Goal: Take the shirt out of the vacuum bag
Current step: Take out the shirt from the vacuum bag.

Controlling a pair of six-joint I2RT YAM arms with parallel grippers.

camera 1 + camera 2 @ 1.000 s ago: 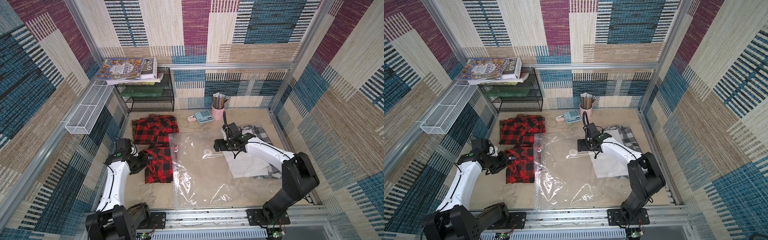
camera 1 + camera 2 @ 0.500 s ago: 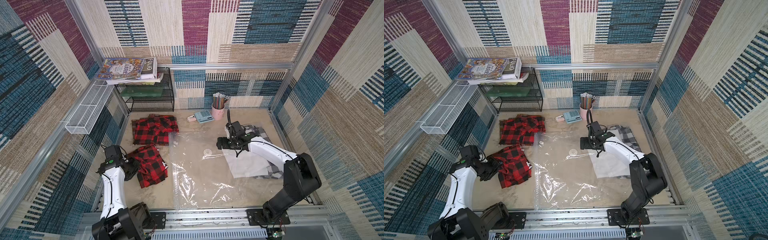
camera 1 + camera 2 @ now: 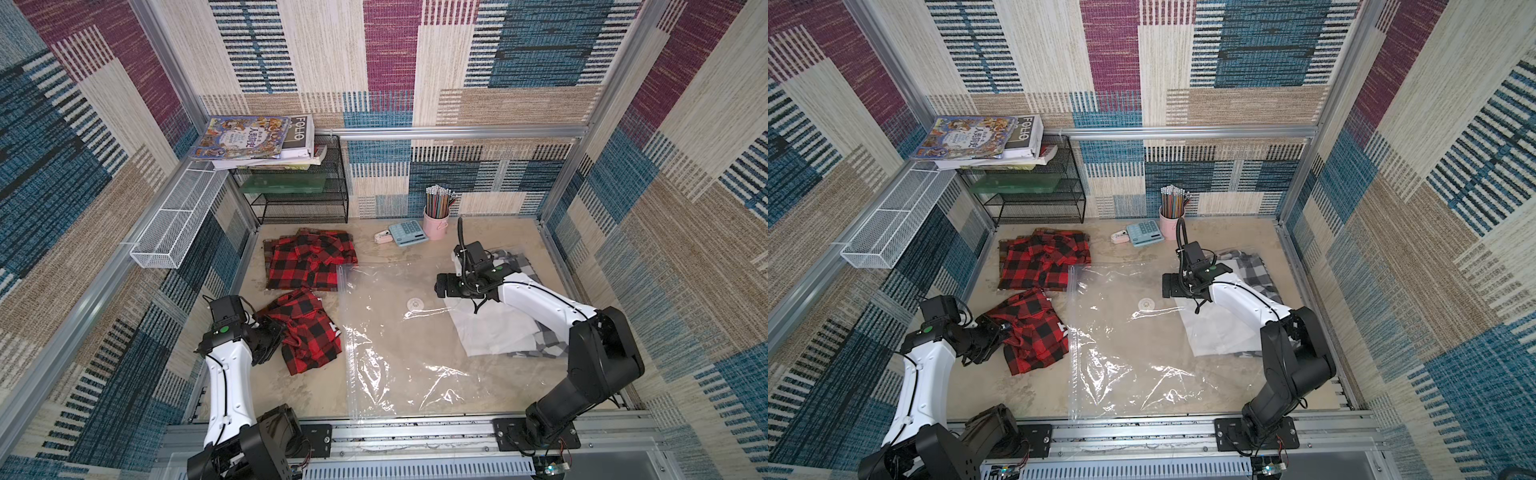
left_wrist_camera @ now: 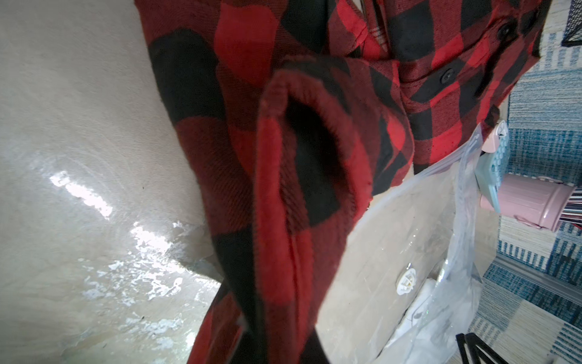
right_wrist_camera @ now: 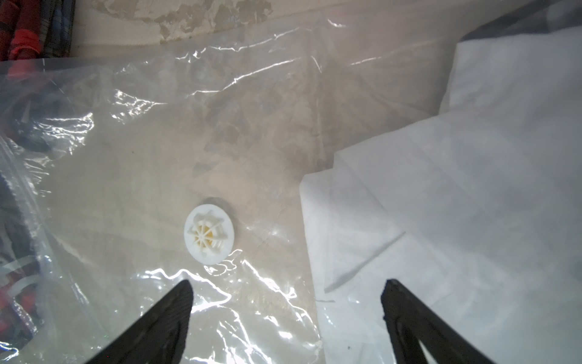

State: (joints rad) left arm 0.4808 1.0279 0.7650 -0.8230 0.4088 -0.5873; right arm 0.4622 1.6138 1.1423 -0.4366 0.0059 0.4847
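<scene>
Left jaws clamp your red-and-black checked flannel shirt (image 3: 311,336), resting on the bench (image 3: 303,395) just outside the clear crinkly plastic vacuum bag (image 3: 395,374); right jaws gape empty above it, so extraction looks done.

Left arm (image 3: 226,374): lower left of frame in both top views, white forearm upright, wrist bent toward centre. Left gripper (image 3: 272,334) closed, pinching an edge of the red plaid shirt (image 3: 309,332). Right arm (image 3: 540,303): right of frame, stretched low toward centre. Right gripper (image 5: 286,285): jaws wide apart.
</scene>
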